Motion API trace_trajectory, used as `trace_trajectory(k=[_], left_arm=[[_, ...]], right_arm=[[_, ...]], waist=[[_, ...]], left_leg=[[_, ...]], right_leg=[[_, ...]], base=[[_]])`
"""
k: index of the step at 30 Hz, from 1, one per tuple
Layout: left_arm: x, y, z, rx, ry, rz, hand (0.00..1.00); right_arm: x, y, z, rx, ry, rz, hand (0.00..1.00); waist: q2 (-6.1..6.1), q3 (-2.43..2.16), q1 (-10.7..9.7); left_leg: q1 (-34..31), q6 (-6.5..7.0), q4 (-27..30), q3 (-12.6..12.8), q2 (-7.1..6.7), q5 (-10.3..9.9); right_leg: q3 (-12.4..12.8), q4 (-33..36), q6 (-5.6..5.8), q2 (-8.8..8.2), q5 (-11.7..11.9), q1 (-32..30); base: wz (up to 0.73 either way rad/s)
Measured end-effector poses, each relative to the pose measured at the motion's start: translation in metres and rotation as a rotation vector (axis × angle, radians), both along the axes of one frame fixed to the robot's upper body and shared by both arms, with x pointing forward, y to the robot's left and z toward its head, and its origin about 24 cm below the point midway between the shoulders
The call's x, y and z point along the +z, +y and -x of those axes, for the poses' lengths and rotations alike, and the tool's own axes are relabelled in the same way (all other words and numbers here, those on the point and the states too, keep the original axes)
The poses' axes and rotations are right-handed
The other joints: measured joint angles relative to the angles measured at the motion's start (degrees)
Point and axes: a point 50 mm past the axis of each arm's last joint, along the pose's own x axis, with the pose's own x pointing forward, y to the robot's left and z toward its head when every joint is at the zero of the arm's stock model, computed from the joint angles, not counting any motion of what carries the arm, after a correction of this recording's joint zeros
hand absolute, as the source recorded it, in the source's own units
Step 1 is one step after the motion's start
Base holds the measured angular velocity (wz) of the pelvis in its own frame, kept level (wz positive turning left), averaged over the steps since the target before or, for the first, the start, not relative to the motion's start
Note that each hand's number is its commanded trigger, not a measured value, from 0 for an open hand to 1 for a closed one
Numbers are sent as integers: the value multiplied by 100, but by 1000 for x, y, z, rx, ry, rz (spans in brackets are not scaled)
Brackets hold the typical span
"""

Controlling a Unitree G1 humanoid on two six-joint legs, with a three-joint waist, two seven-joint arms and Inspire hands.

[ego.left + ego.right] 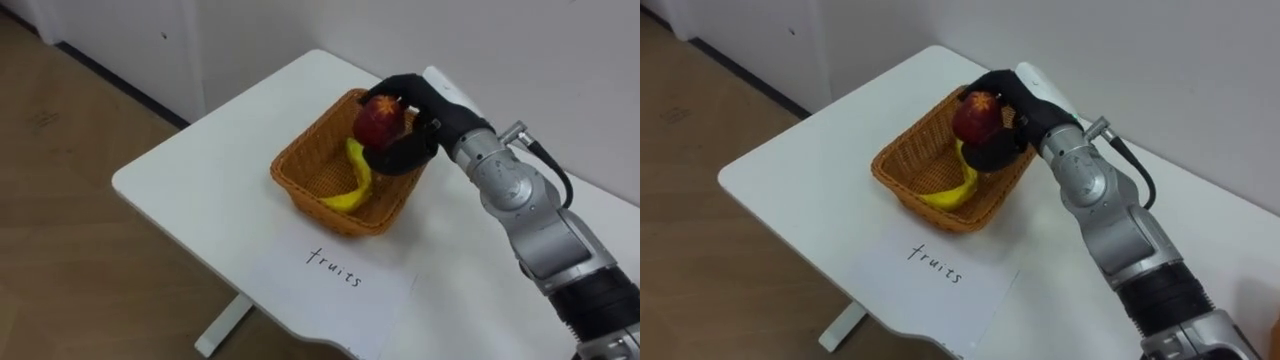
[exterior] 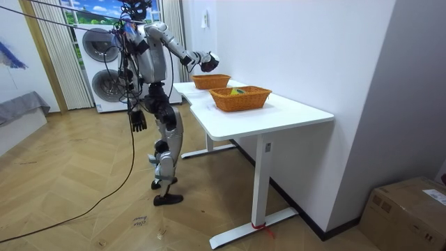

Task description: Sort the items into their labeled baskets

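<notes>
1. Over the wicker basket (image 1: 310,203), the right hand (image 1: 425,120) has its fingers curled tight round the red apple (image 1: 378,120).
2. The basket floor is straight below the apple (1 banana (image 1: 352,190) already lying in there), so I'd guess the next move is just lower and release.
3. The left hand (image 2: 137,120) hangs at the robot's side, well away.

Two head eyes close above, looking down on the bench (image 1: 190,190) end, room camera well off, seeing the whole bench.
</notes>
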Motion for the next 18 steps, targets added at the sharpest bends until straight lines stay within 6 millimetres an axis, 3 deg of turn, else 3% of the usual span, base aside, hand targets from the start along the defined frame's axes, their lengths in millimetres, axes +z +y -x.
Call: trace_trajectory(k=[18], left_arm=[[0,0,0,5,8,-3,0]], right_arm=[[-3,0,1,20,33,5,0]], waist=[[32,-1,-5]], left_leg=[[14,0,-3,5,0,0]], right_leg=[[12,0,0,0,0,8]], base=[[0]])
